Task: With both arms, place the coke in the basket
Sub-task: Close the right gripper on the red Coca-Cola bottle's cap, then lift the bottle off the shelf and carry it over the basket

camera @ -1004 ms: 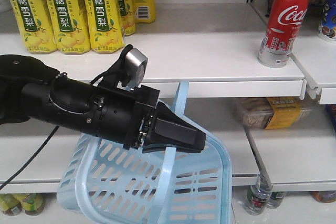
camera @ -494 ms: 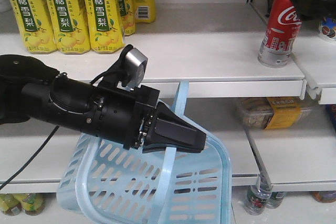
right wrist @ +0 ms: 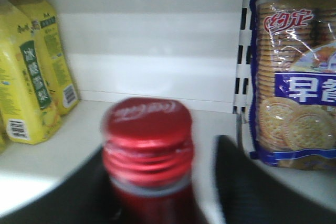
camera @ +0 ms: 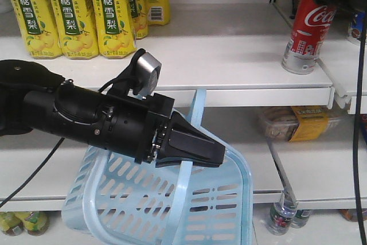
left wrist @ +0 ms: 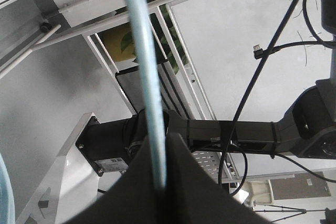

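The right gripper is at the top of the coke. Its two dark fingers stand apart on either side of the neck, just under the red cap, and a clear gap shows on the right of the frame. It straddles the bottle and does not pinch it, probably lining up for a grasp at the neck, where the bottle is narrow enough to hold firmly. From the front, the bottle stands upright on the upper shelf in the upper right of the frame. Its top is hidden under the dark mass of that gripper. A biscuit pack is close on the right, which leaves little room on that side. The yellow tea bottles are well apart in the upper left.

The left gripper, at centre frame, is clamped on the flat hoop handle of the basket. The left wrist view shows the pale-blue strip running down and vanishing between the closed fingers. The arm reaches in from the left edge of the frame and carries the basket by this handle. The basket hangs tilted in the lower middle, in front of the lower shelves, with its mouth below and to the left of the coke. That placement looks deliberate: one arm holds the container ready while the other fetches the bottle. By my judgement, the pick is just starting and the drop into the basket is not yet done.
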Tool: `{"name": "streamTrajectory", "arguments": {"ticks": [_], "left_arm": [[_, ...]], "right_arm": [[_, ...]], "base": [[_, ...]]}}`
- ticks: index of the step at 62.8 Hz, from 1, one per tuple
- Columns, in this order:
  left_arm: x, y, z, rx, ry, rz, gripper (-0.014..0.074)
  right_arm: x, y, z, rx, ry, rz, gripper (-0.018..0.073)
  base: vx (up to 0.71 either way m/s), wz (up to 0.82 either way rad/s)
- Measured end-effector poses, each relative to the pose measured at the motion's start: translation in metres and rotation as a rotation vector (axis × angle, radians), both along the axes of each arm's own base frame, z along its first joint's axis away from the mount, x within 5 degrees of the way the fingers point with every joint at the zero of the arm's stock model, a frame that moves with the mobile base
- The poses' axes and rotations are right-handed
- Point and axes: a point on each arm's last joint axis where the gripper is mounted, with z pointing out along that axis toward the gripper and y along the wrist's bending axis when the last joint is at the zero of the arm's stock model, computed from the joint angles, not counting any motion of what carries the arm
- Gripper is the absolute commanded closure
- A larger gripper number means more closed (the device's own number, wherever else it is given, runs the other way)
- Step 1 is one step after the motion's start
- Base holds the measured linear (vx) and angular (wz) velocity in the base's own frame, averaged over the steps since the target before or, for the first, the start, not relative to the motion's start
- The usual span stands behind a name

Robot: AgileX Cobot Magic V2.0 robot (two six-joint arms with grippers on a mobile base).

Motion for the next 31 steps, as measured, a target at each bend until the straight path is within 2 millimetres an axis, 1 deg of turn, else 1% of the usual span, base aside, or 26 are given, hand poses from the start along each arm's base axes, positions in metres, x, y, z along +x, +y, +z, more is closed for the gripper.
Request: {"name": "streamTrajectory", "arguments": {"ticks": [3, 10, 16, 24, 31], "left_arm": [[0.0, 0.0, 0.0, 0.0, 0.0, 0.0, 0.0603], [0.0, 0.0, 0.0, 0.0, 0.0, 0.0, 0.0603], [0.0, 0.0, 0.0, 0.0, 0.0, 0.0, 0.0603], [0.0, 0.0, 0.0, 0.001, 0.0, 0.0, 0.0603], [0.0, 0.0, 0.0, 0.001, 0.0, 0.0, 0.0603]], "right_arm": [[0.0, 0.001, 0.0, -0.003, 0.004, 0.007, 0.0578], [-0.004, 0.003, 0.002, -0.007, 0.015, 0.033, 0.0568], [-0.014, 0.006, 0.006, -0.016, 0.032, 0.08, 0.0568], [-0.041, 0.011, 0.016, -0.059, 0.059, 0.171, 0.0564], [-0.078, 0.013, 0.031, -0.114, 0.068, 0.241, 0.0564]], "base": [[0.0, 0.0], [0.0, 0.0], [0.0, 0.0], [0.0, 0.0], [0.0, 0.0]]}}
